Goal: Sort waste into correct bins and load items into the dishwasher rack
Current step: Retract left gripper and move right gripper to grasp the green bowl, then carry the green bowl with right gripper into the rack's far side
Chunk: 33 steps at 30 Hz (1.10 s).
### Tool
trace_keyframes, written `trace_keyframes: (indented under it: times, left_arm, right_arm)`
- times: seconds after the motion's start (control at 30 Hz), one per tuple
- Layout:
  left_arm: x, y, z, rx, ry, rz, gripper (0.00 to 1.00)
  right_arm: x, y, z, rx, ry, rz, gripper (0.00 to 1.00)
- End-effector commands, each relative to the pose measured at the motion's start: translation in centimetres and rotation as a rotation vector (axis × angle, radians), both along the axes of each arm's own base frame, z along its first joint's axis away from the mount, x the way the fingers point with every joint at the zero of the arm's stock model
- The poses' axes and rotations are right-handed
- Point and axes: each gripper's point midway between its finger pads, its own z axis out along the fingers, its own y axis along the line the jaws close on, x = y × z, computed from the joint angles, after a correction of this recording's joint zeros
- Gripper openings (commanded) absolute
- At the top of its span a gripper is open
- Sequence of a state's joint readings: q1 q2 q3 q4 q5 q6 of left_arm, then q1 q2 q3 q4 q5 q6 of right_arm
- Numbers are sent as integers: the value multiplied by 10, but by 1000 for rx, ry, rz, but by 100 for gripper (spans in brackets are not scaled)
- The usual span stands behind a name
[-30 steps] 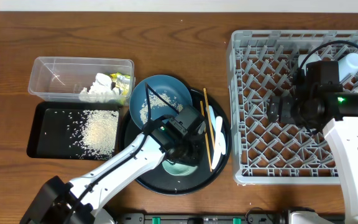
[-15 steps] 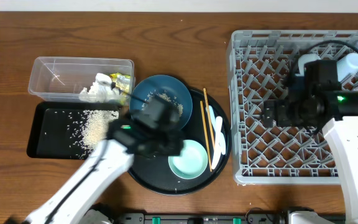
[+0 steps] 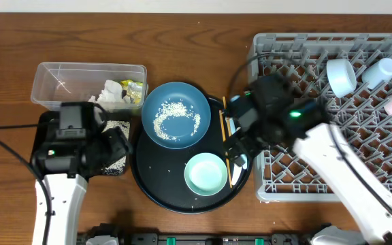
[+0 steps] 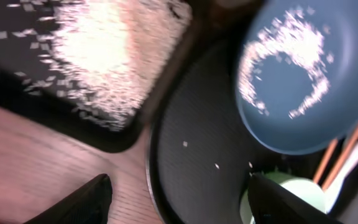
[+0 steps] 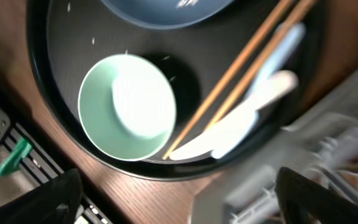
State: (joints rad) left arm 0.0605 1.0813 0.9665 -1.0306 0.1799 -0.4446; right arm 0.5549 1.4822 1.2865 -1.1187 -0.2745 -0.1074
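- Clear tub (image 3: 53,85): napkins (image 3: 107,95) inside, sorted as waste.
- Black tray (image 4: 17,68): holds rice heap (image 4: 110,50); left pincer (image 4: 185,199) above, spread, empty.
- Blue bowl (image 3: 176,114): on round tray (image 4: 191,112), rice inside, not yet emptied.
- Chopsticks (image 5: 241,68), spoon (image 5: 241,124): right pincer (image 5: 182,199) overhead, spread, empty, likely reaching.
- Rack (image 3: 318,41): cups (image 3: 340,76) loaded.

Findings: the dark-blue bowl (image 3: 176,114) at frame centre carried a ring of white rice grains (image 3: 160,125). The small bowl (image 3: 206,173) below it was pale mint-green. The round tray (image 3: 148,182) was black. The rack (image 3: 305,194) at right was grey and lattice-patterned. The wrapper (image 3: 133,90) at upper left was yellow-green and the napkins (image 3: 109,92) white. The chopsticks (image 3: 224,129) were tan, the table (image 3: 114,34) brown and wood-grained.
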Motion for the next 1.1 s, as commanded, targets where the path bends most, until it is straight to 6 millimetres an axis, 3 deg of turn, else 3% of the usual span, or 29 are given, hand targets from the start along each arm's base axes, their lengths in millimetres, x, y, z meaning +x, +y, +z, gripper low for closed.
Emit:
trace_keyframes:
  times: [0.0, 0.17, 0.37, 0.47, 0.7, 0.83, 1.07]
  left_arm:
    - [0, 11, 1, 14, 3, 36, 72]
    - [-1, 12, -1, 13, 15, 40, 73]
    - [-1, 12, -1, 13, 15, 40, 73]
    - [-1, 12, -1, 13, 15, 40, 74]
    - [-1, 12, -1, 13, 15, 40, 74]
    - [-1, 12, -1, 13, 15, 40, 74]
    - [-1, 12, -1, 13, 16, 40, 74]
  right_arm:
    - [-3, 11, -22, -48, 62, -3, 89]
    - [-7, 20, -59, -112, 170, -34, 72]
    - [-14, 26, -99, -161, 266, -76, 69]
    - [-18, 27, -114, -184, 293, -93, 63]
    - [-19, 35, -134, -169, 288, -145, 54]
    - [-18, 26, -143, -213, 268, -196, 48]
    - [-22, 20, -152, -228, 277, -235, 26]
